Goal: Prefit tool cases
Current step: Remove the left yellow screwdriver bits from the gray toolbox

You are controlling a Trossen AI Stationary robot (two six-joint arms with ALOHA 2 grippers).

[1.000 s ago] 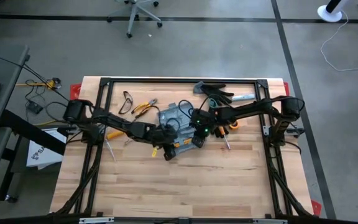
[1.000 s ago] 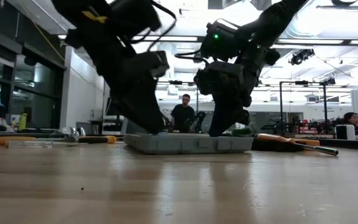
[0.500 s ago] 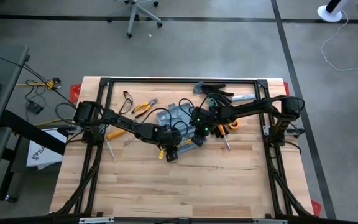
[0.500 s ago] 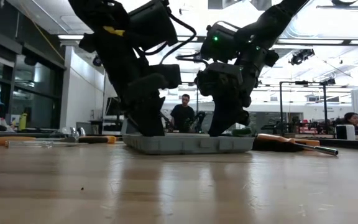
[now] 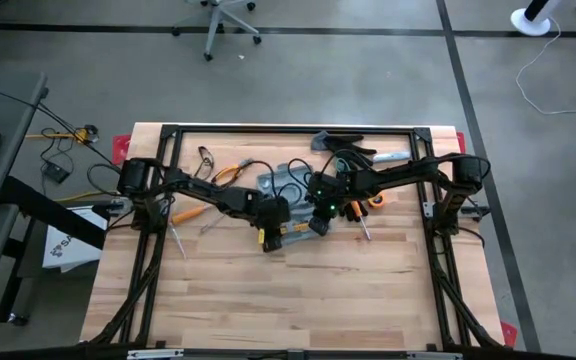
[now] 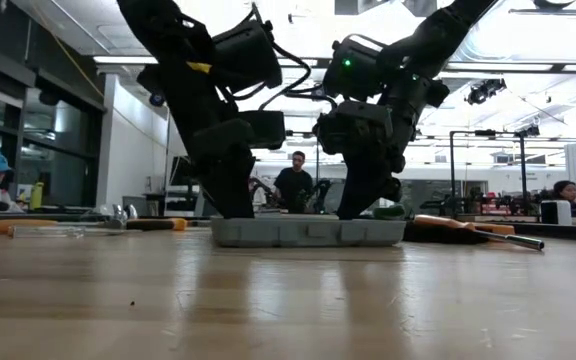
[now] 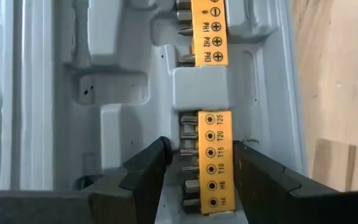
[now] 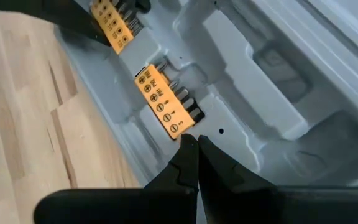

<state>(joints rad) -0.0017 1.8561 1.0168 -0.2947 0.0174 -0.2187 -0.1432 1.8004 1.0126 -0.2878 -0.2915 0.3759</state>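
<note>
The grey-blue tool case (image 5: pixel 286 192) lies open mid-surface, both arms over it. To seat the yellow bit holder (image 7: pixel 209 160) well, I'd lower the left gripper (image 7: pixel 199 171) squarely along its slot. Its fingers (image 7: pixel 149 169) stand spread either side of the holder, apparently not clamping; the right gripper (image 8: pixel 196 154) rests closed, holding nothing, beside the 2nd holder (image 8: pixel 158 99)

Even, bright overhead light on the table (image 5: pixel 298 290) in the high view; shadows soft and short. Low view strongly backlit: ceiling lights (image 6: pixel 528 30) blow out to white glare, both arms read as near silhouettes (detail lost in the dark parts). Near tabletop blurred, with pale reflections. Wrist views sharp on the case tray (image 7: pixel 123 93), fingers (image 7: pixel 148 177) dark and slightly soft.
</note>
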